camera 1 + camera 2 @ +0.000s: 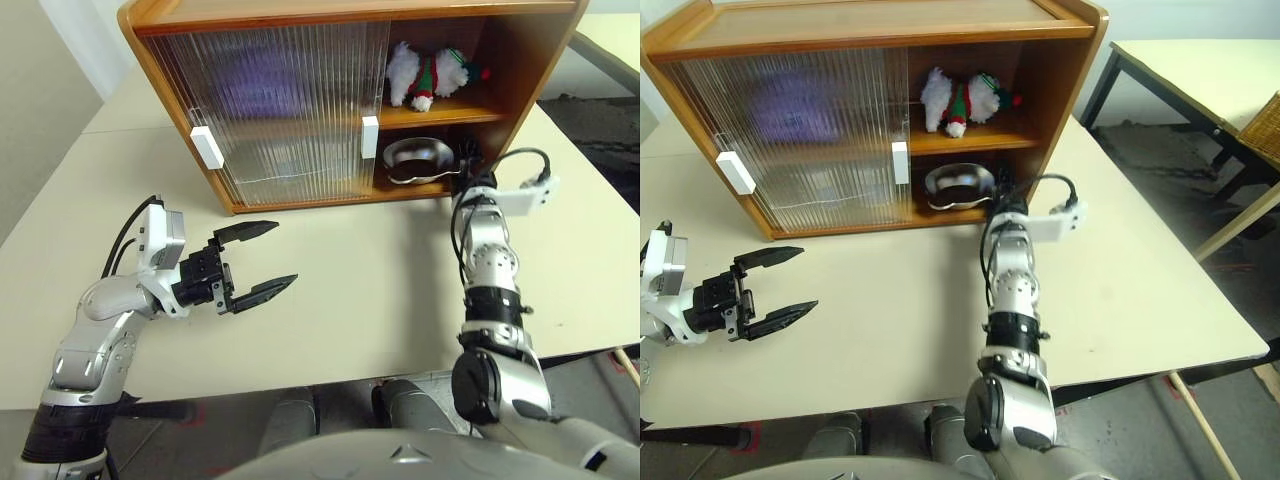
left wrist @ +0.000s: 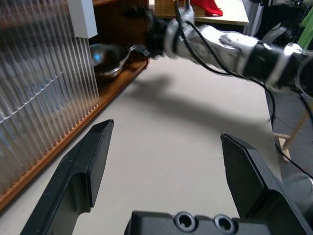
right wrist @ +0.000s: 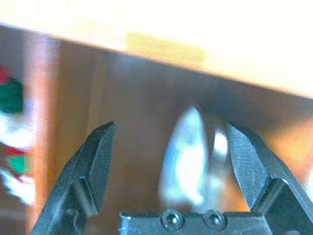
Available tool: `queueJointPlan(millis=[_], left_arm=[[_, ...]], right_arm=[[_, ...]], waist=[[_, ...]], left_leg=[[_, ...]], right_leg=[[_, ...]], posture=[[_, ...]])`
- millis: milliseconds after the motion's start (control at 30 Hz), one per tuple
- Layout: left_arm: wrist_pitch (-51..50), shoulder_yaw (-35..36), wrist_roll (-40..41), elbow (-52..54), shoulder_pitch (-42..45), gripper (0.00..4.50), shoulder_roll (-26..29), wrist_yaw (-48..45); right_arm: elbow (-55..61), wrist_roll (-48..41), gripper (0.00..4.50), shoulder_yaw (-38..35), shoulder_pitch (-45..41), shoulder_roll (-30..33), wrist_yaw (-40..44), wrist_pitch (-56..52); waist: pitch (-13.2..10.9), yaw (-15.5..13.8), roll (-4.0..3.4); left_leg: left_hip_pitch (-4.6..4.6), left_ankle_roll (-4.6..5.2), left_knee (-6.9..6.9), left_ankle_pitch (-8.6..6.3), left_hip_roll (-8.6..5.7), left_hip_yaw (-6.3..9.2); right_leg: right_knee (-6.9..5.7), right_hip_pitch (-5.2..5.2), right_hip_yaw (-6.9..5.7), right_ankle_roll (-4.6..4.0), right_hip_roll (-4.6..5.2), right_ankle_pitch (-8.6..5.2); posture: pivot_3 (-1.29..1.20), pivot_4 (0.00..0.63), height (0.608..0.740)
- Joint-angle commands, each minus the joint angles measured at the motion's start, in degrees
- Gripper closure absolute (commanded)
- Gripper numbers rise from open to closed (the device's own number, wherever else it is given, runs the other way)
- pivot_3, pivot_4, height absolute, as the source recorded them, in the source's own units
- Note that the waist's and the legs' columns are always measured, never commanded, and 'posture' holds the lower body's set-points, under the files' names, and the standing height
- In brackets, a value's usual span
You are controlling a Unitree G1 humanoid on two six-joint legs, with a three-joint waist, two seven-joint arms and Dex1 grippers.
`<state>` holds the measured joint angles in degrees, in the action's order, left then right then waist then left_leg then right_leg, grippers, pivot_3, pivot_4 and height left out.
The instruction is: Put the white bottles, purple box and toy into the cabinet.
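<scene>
The cabinet (image 1: pixel 520 60) stands at the back of the table, its two ribbed doors slid to the left. On the upper shelf at the open right end lies the toy (image 1: pixel 432 74). A purple blur behind the left door looks like the purple box (image 1: pixel 262 75). The white bottles are hidden. My right gripper (image 3: pixel 169 126) is open at the mouth of the lower shelf, with nothing gripped. My left gripper (image 1: pixel 283 253) hovers open and empty over the table, in front of the left door.
A round steel bowl (image 1: pixel 418 158) sits on the lower shelf, just ahead of the right fingers (image 3: pixel 100 156). White handles (image 1: pixel 207 147) stick out from the doors. The table (image 1: pixel 350 300) drops off at its right edge, and a second table (image 1: pixel 1200 70) stands beyond.
</scene>
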<state>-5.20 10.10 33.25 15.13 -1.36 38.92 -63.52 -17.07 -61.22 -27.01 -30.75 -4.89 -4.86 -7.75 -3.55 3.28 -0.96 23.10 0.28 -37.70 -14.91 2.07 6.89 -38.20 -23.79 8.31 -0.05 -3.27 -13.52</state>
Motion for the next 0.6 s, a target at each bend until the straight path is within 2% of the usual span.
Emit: queueJointPlan(millis=[33,333,467,600], left_arm=[[0.28,-0.26,-0.31,-0.60,0.08,0.00,-0.11,-0.40],[0.50,-0.48,-0.43,-1.50,0.46,0.00,-0.63,-0.75],[-0.23,0.05,0.09,-1.40,0.71,0.00,-1.32,0.57],[-1.67,0.80,1.28,-1.32,1.60,0.00,-2.62,3.14]], right_arm=[[9.65,-1.96,0.05,2.65,6.72,-3.26,-2.26,-6.36],[20.56,-4.63,0.05,4.32,15.89,0.56,-1.14,-16.32],[23.19,-2.81,0.05,6.42,19.29,5.44,3.75,-20.28],[25.89,0.07,0.05,9.35,23.61,12.59,13.43,-23.06]], waist=[[0.00,0.09,0.00],[0.03,0.44,0.06],[0.05,0.37,0.07],[0.06,0.30,0.09]], left_leg=[[-0.01,0.00,0.00,0.00,0.03,0.00],[-0.25,0.09,-0.05,0.13,0.10,0.05],[-0.28,0.07,-0.10,0.13,0.12,0.19],[-0.25,0.03,-0.12,0.12,0.18,0.20]], right_leg=[[0.00,0.00,0.00,-0.01,-0.04,0.00],[0.01,0.19,0.25,-0.33,-0.37,0.01],[0.06,0.29,0.31,-0.34,-0.53,0.01],[0.08,0.30,0.41,-0.34,-0.75,-0.01]], posture=[[-0.06,0.081,0.740],[-0.07,0.079,0.740],[-0.06,0.078,0.740],[-0.07,0.077,0.740]])
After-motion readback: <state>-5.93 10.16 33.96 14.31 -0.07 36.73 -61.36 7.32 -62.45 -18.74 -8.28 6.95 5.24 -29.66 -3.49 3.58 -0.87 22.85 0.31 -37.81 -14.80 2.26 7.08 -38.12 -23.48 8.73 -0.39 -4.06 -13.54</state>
